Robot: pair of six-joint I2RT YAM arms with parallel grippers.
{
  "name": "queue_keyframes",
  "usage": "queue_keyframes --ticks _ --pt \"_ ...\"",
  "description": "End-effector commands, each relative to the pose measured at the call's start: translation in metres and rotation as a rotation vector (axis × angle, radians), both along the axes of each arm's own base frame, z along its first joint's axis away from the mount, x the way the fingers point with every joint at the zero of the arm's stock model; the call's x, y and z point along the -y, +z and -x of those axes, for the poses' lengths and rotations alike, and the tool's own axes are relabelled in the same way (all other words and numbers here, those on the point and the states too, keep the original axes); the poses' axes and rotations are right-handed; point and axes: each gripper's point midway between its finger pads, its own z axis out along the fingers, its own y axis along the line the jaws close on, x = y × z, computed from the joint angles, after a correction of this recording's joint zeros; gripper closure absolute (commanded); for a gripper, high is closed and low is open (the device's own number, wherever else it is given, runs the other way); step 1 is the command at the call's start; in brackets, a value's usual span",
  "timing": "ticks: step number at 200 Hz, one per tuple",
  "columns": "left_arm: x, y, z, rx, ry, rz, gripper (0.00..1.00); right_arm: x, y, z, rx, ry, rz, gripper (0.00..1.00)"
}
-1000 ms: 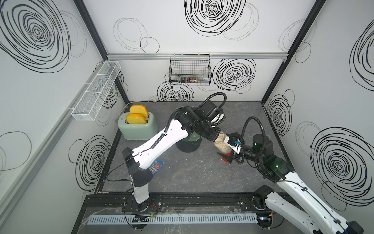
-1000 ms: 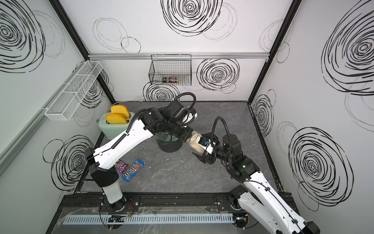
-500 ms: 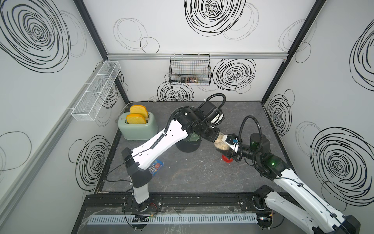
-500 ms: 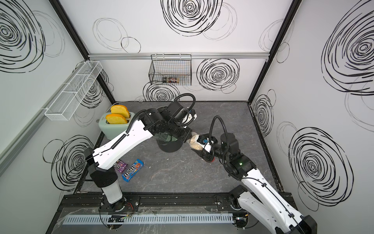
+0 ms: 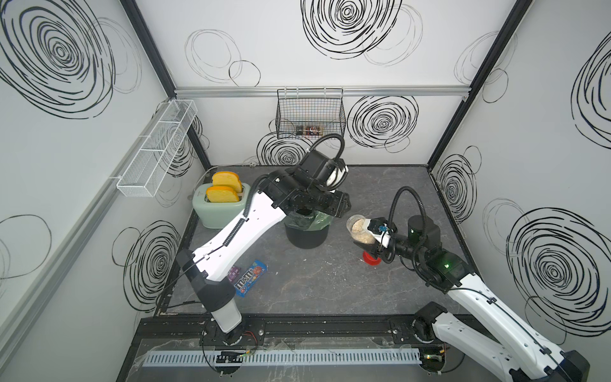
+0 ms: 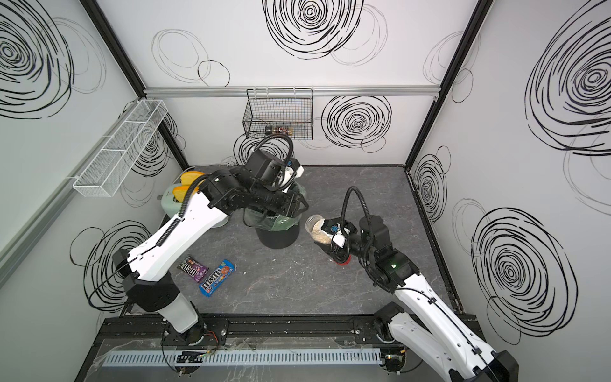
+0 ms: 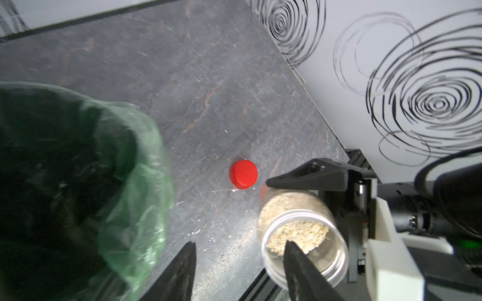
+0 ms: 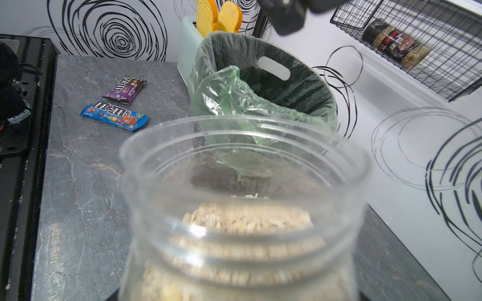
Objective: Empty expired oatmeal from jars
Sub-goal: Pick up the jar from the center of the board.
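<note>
**Worktop** [image 5: 314, 284]: dark grey, stone-patterned. It carries the bin [image 5: 305, 236], the reference point for all entries below.

**Left arm** [image 5: 244, 228]: white and black, stretched across the top of the bin. The left claw [image 7: 238, 245] is above the bin's rim on the jar side, released, with nothing between the parted jaws.

**Right arm** [image 5: 479, 297]: reaches toward the bin from the side opposite the toaster. The right claw [image 5: 367, 236] is clenched around the jar.

**White wire basket** [image 5: 155, 162]: on the side wall, well apart from the bin, beyond the toaster.

**Black wire basket** [image 5: 310, 114]: on the back wall, behind and above the bin. Small dark-labelled jars [image 8: 396, 43] lie inside.

**Bin**: black and round, with a green liner [image 7: 140, 161] folded over the rim.

**Toaster** [image 5: 215, 211]: pale green, just beside the bin, with two yellow bread slices [image 5: 222, 193] in its slots.

**Candy packs**: one blue [image 6: 217, 277], one purple [image 6: 192, 268], flat on the worktop near the bin.

**Jar** [image 7: 307, 234]: clear plastic and uncapped. It is held clear of the worktop just beside the bin, tilted with its mouth toward the bin.

**Lid** [image 7: 243, 173]: red and round, flat on the worktop, farther from the bin than the jar.

**Oatmeal** [image 8: 247, 221]: pale flakes partly filling the jar.
</note>
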Motion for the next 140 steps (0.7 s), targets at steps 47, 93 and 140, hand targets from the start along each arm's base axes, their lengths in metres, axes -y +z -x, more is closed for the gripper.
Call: queue_keyframes --ticks 47,93,140 --pt "-0.109 0.033 -0.012 0.142 0.257 0.126 0.35 -0.006 0.066 -0.054 0.166 -0.051 0.063 0.44" --pt "-0.134 0.002 0.014 0.123 0.284 0.145 0.33 -0.023 0.083 -0.099 0.205 -0.066 0.168 0.44" --pt "-0.142 -0.024 0.041 0.101 0.281 0.176 0.33 -0.042 0.083 -0.126 0.283 -0.074 0.373 0.44"
